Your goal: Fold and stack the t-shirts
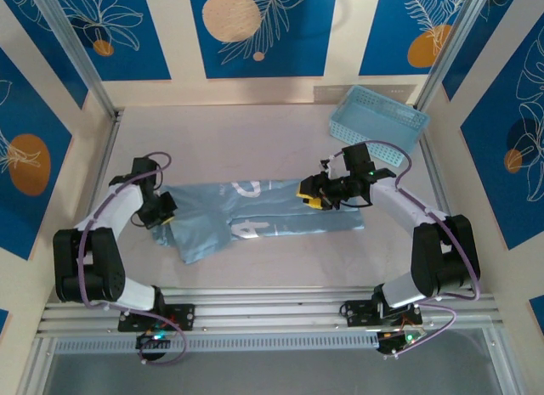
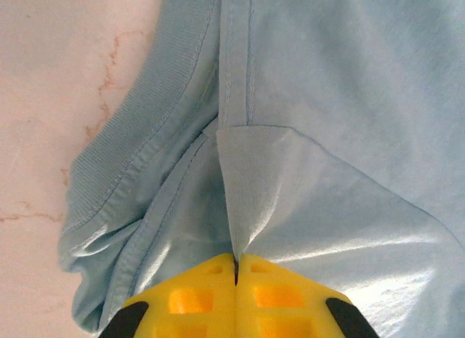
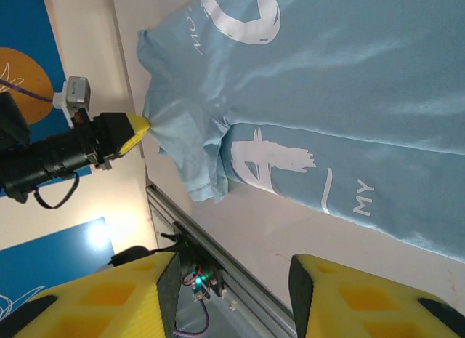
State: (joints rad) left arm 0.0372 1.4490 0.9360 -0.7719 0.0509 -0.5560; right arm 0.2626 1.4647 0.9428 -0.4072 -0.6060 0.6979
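One light dusty-blue t-shirt (image 1: 212, 217) with white lettering lies spread across the middle of the table, partly folded lengthwise. My left gripper (image 1: 167, 212) is at its left end, shut on a small pinched ridge of the cloth (image 2: 240, 207) just beside the ribbed collar (image 2: 138, 134). The yellow fingertips (image 2: 211, 294) meet with fabric between them. My right gripper (image 1: 308, 197) hovers above the shirt's right half, open, with nothing between its fingers (image 3: 109, 294). From the right wrist view, the t-shirt (image 3: 349, 98) stretches away to the left gripper (image 3: 145, 123).
A light-blue plastic lattice basket (image 1: 378, 116) stands at the back right of the table (image 1: 238, 140). An aluminium rail (image 1: 272, 297) runs along the near edge, and frame posts stand at both sides.
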